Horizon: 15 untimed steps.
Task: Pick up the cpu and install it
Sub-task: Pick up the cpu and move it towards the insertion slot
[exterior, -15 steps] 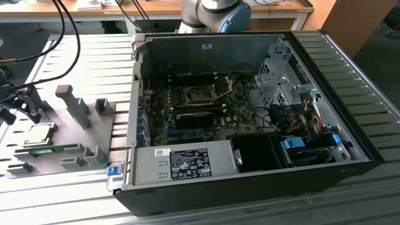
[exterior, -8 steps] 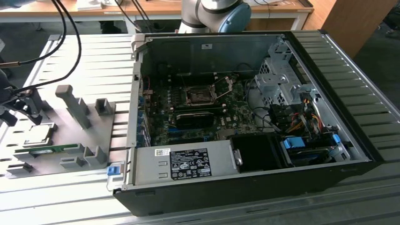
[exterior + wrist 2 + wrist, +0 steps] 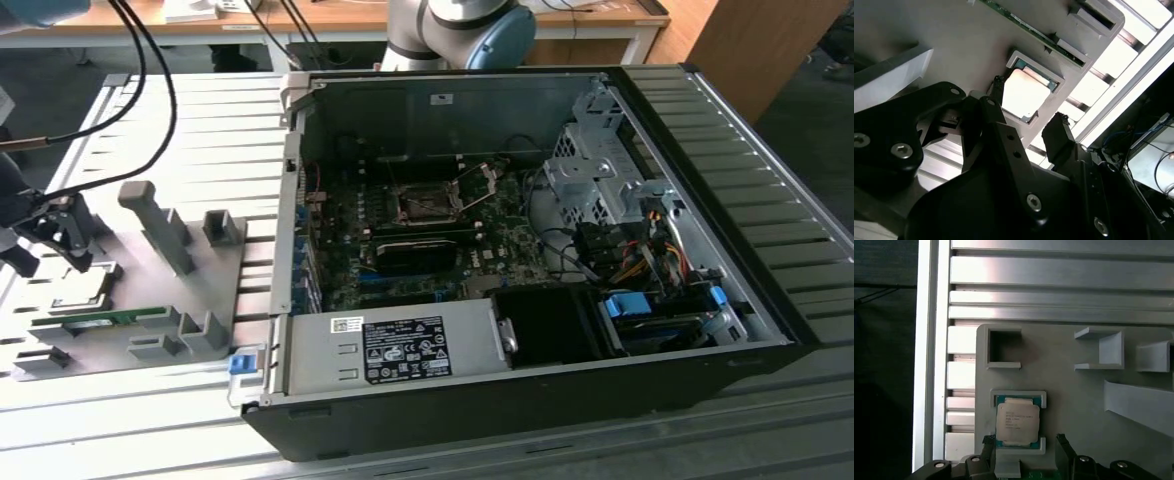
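Pincer [image 3: 1024, 444]: mine, fingers spread wide, holding nothing, hanging over the grey plate [image 3: 1074, 405].
Cpu [image 3: 1017, 422]: flat in its framed pocket on the grey plate, below my two fingers; neither finger touches it.
Green strip [image 3: 114, 320]: on the grey plate, just beside the cpu's pocket.
Computer case [image 3: 534, 250]: open, on the table [image 3: 747, 120], off the grey plate toward the exterior view's right, well apart from the cpu.
Socket [image 3: 430, 205]: inside the case, far from the grey plate; it looks bare.
Hazard, pocket rim: the frame hugs the chip, so an off-centre close would likely pinch plastic rather than metal.
Hazard, thin edge: there is little side to grip, so a shallow or skewed hold could tip the chip or drop it.
Hazard, neighbour: a finger set too far toward the strip may knock it.
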{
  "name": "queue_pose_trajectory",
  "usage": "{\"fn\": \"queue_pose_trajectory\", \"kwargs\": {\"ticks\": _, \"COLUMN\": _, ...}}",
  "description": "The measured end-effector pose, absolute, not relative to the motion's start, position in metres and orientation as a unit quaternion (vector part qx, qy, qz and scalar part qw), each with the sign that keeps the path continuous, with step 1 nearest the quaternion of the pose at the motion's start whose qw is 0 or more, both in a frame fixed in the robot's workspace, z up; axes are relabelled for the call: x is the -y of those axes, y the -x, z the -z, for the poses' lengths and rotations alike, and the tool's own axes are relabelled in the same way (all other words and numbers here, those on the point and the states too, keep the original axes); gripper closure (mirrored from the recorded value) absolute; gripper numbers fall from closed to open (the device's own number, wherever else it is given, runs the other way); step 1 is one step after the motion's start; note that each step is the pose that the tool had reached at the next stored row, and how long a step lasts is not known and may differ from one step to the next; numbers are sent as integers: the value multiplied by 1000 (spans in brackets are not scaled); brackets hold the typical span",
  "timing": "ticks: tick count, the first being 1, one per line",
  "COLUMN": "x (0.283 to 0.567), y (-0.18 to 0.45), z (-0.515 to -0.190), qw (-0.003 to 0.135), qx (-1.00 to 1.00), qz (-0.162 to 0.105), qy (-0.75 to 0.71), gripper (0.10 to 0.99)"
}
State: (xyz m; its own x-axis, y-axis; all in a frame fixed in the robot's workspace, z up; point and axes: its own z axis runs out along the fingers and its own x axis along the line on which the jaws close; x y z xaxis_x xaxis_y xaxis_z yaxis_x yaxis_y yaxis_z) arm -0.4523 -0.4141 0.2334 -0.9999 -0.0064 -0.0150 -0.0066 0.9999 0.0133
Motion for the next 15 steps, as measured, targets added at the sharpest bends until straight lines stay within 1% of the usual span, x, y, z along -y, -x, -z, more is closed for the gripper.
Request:
{"fn": "queue_pose_trajectory", "kwargs": {"ticks": 3, "x": 412, "y": 453, "z": -230, "qw": 8, "qx": -1000, "qz": 2, "qy": 3, "gripper": 498}}
{"fn": "queue_pose_trajectory", "kwargs": {"ticks": 6, "x": 408, "y": 454, "z": -226, "qw": 8, "qx": -1000, "qz": 2, "qy": 3, "gripper": 486}}
{"fn": "queue_pose_trajectory", "kwargs": {"ticks": 7, "x": 408, "y": 454, "z": -225, "qw": 8, "qx": -1000, "qz": 2, "qy": 2, "gripper": 427}}
{"fn": "queue_pose_trajectory", "kwargs": {"ticks": 15, "x": 407, "y": 459, "z": -214, "qw": 12, "qx": -1000, "qz": 2, "qy": -14, "gripper": 427}}
